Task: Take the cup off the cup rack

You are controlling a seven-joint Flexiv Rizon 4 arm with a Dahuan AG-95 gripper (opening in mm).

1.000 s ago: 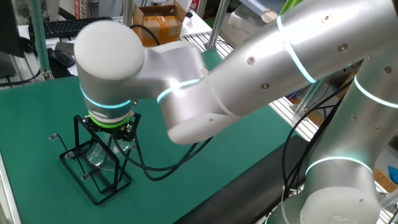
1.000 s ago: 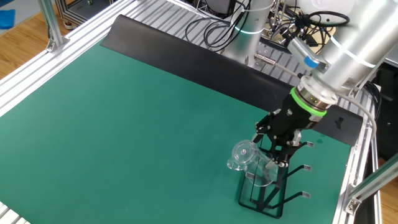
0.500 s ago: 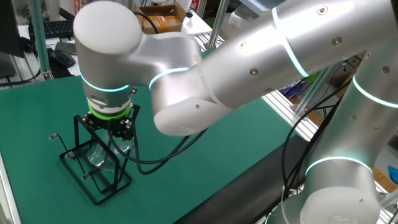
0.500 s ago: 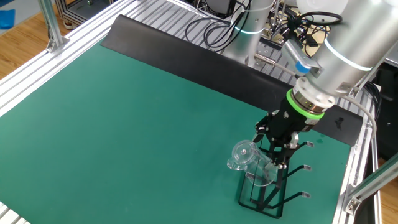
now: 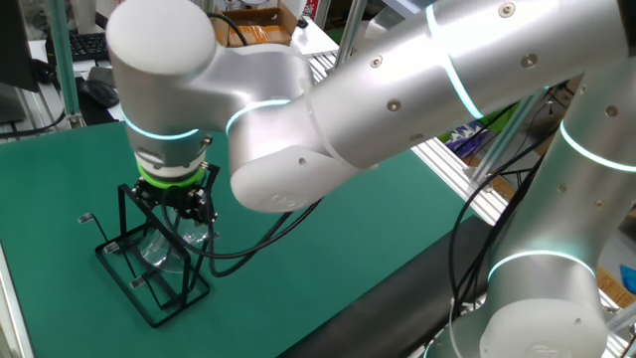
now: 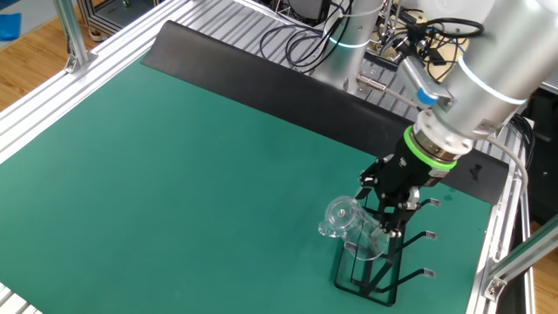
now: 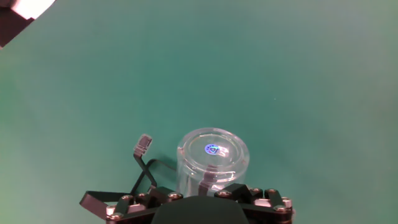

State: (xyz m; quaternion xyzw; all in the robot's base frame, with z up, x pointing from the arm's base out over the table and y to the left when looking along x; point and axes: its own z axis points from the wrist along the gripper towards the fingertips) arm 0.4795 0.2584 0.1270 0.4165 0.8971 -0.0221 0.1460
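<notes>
Cup (image 7: 211, 163) sits directly ahead of the gripper (image 7: 208, 194) in the hand view, its round closed end facing the camera, hung tilted on the cup rack (image 6: 384, 262); only the gripper's black linkage shows along the bottom edge of that view, and the fingertips are not visible, so whether the jaws are closed on the glass or merely beside it cannot be told; in the other fixed view the gripper (image 6: 390, 212) presses close against the cup (image 6: 347, 222) at the rack's upright frame, with contact likely but not resolved; in one fixed view the gripper (image 5: 185, 211) is down among the rack wires (image 5: 149, 264), and the cup (image 5: 159, 247) shows only as a faint clear shape behind them.

One pale-tipped peg (image 7: 143, 145) stands just left of the cup in the hand view; beyond it the green mat (image 7: 249, 68) lies open ahead; in the other fixed view the mat (image 6: 192, 166) extends wide to the left of the rack, while the rack stands near the table's right aluminium edge (image 6: 514, 218), with a black strip (image 6: 288, 87) bounding the far side.

The large arm body (image 5: 328, 119) covers much of one fixed view; a keyboard (image 5: 84, 45) and a cardboard box (image 5: 260, 38) lie beyond the table.
</notes>
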